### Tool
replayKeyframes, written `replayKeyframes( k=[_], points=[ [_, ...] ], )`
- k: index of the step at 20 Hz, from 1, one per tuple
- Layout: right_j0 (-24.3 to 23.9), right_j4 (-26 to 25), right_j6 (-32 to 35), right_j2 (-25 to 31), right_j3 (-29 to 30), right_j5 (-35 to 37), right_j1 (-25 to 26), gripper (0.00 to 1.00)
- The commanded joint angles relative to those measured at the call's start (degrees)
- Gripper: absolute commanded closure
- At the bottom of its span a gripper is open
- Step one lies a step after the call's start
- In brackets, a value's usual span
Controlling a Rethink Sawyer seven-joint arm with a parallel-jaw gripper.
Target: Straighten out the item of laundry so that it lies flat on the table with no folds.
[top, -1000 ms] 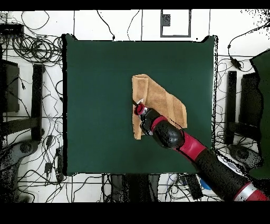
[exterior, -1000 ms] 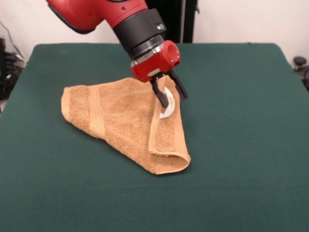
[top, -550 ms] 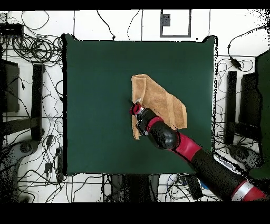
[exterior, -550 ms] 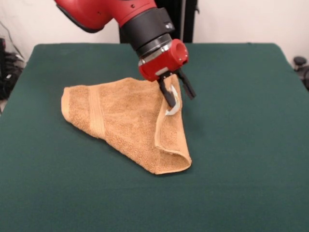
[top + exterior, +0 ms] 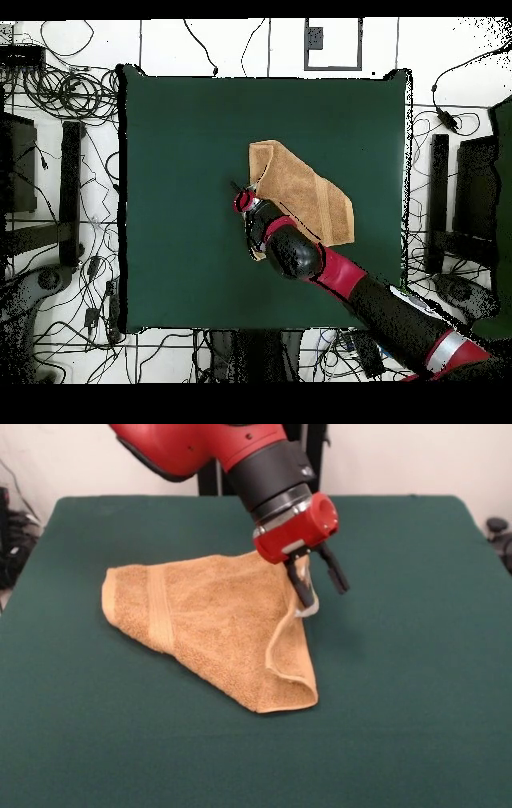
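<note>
The item of laundry [image 5: 204,616], an orange-tan towel, lies on the green table [image 5: 408,672] with its right side folded over into a raised flap. My gripper [image 5: 326,594] is at the flap's upper right corner, its two fingers apart with green table showing between them. One finger [image 5: 303,588] touches the lifted corner, where the white label [image 5: 310,610] shows. The other finger is clear of the cloth. In the overhead view the gripper [image 5: 243,201] sits at the towel's [image 5: 305,195] left edge on the table [image 5: 180,150].
A woven border band [image 5: 158,608] runs across the towel's left end, which lies flat. Cables and stands [image 5: 60,150] surround the table beyond its edges.
My gripper has moved right in the front view, drawing the towel's folded corner and label with it. The flap has opened wider, and the left part of the towel stayed put.
</note>
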Motion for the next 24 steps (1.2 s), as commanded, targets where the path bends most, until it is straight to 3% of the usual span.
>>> replayKeyframes(
  k=[1, 11, 17, 24],
  points=[
    [3.34, 5.02, 16.25, 1.94, -1.47, -3.05, 2.19, 0.0],
    [2.2, 4.4, 14.87, 2.34, -2.25, -1.33, 3.31, 0.0],
    [6.68, 7.11, 19.31, 1.06, 0.8, -8.09, 0.19, 0.0],
    [9.18, 10.63, 22.19, 0.68, 3.54, -10.7, -3.18, 0.0]
  ],
)
